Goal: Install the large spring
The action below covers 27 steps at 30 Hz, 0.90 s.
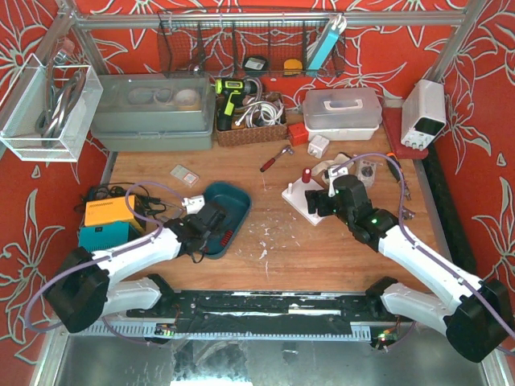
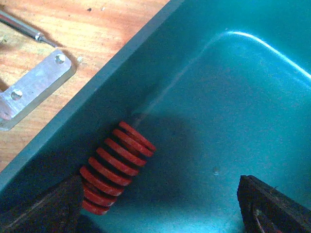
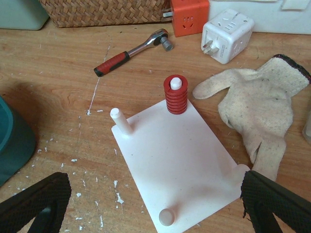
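Observation:
A large red spring (image 2: 116, 167) lies on its side inside the teal tray (image 2: 252, 97), against the tray's wall; it also shows in the top view (image 1: 228, 236). My left gripper (image 2: 160, 213) is open and low in the tray, its left finger close beside the spring's near end. A white base plate (image 3: 180, 160) with several upright pegs lies on the table. A red spring (image 3: 175, 95) sits on its far peg; another peg (image 3: 119, 121) is bare. My right gripper (image 3: 155, 208) is open and empty, well above the plate.
A red-handled ratchet (image 3: 131, 52), a work glove (image 3: 257, 107), a white plug cube (image 3: 226, 29) and an orange adapter (image 3: 189, 14) lie beyond the plate. An aluminium bracket (image 2: 34, 87) lies beside the tray. Boxes and a wicker basket (image 1: 249, 121) line the back.

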Each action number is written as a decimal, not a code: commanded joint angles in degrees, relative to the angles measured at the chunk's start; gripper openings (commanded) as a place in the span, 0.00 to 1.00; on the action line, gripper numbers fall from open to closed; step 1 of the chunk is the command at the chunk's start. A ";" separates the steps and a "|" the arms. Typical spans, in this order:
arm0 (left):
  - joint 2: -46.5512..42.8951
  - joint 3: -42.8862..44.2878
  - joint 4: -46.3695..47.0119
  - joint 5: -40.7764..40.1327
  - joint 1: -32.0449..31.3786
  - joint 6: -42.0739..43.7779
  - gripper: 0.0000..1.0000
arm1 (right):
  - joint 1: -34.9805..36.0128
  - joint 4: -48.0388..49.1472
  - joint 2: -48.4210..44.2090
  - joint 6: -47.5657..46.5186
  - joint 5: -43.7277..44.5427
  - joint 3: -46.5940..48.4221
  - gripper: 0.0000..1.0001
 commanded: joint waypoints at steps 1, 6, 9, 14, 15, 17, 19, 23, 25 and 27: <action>2.00 -0.25 0.70 -1.49 0.97 -1.61 0.86 | 0.22 1.01 0.08 0.87 1.14 -0.58 0.96; 2.48 -0.87 2.35 -0.60 1.17 -2.08 0.87 | 0.21 1.00 0.33 0.71 1.32 -0.60 0.96; 4.07 -0.98 2.06 -0.55 1.17 -3.07 0.87 | 0.16 0.97 0.19 0.61 1.71 -0.65 0.96; 9.04 0.91 0.14 0.62 1.17 -4.73 0.87 | 0.24 1.09 0.82 0.54 1.71 -0.54 0.96; 9.74 1.39 0.06 1.38 1.17 -4.73 0.87 | 0.24 1.03 0.97 0.52 1.76 -0.50 0.96; 10.41 2.12 0.07 3.03 1.17 -4.89 0.86 | 0.23 0.96 1.04 0.47 1.84 -0.45 0.96; 9.82 2.46 0.40 4.12 1.17 -5.00 0.84 | 0.28 1.00 0.96 0.43 1.96 -0.52 0.96; 8.73 2.25 0.73 3.76 1.17 -4.57 0.75 | 0.28 0.95 0.95 0.38 2.27 -0.51 0.96; 8.61 1.72 0.64 3.41 1.17 -4.69 0.70 | 0.33 0.97 0.94 0.34 2.30 -0.45 0.96; 8.55 1.01 0.87 3.09 1.17 -4.97 0.64 | 0.29 0.96 0.95 0.34 2.34 -0.45 0.96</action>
